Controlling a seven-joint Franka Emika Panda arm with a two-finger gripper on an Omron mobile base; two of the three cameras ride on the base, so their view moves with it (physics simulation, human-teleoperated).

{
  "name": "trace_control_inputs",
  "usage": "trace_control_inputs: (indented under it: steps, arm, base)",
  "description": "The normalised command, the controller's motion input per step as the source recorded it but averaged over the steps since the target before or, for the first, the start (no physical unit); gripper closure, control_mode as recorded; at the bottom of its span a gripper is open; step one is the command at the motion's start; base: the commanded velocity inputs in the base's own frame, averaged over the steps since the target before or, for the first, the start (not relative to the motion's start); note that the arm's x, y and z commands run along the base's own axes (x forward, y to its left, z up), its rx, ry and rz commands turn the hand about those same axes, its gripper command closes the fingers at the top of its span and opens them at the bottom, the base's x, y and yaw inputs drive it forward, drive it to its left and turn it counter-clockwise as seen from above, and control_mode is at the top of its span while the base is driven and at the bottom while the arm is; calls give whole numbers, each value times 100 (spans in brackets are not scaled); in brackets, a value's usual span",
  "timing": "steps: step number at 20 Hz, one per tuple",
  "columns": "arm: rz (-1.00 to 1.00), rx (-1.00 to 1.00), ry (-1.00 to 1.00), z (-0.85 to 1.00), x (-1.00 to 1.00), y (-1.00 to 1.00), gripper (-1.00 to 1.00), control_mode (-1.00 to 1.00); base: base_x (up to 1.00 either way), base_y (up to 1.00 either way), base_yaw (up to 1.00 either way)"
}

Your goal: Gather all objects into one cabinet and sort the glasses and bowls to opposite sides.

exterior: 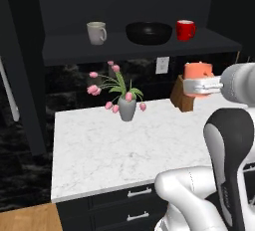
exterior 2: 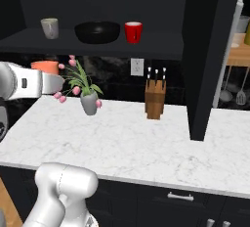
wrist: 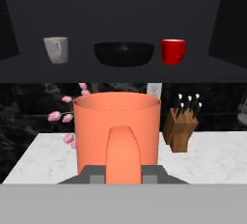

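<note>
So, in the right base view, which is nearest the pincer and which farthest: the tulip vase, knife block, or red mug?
1. Vase: on the counter, just right of the pincer, which holds the orange mug.
2. Red mug: up on the shelf, right of the bowl.
3. Knife block: farther right on the counter.

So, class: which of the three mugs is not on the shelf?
The orange mug. It is held up in the jaws above the counter, while the grey-white mug and red mug stand on the shelf.

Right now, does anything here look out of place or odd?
Nothing is spilled or broken. The orange mug is up in the tool above the counter, and the black bowl sits between two mugs rather than off to one side.
</note>
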Motion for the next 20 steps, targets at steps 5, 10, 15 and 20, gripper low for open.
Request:
trace_control_inputs:
  steps: [5,10,15,20]
  arm:
    - [43,1,13,20,10,82,100,-100]
    - [33,2,0,38,17,65,100,-100]
    - [15,2,-1,26,4,49,100,-100]
    - [-4,1,-6,16,28,24,100,-100]
  base:
    - [0,0,0]
    - [0,0,0]
    - [0,0,0]
    - [0,0,0]
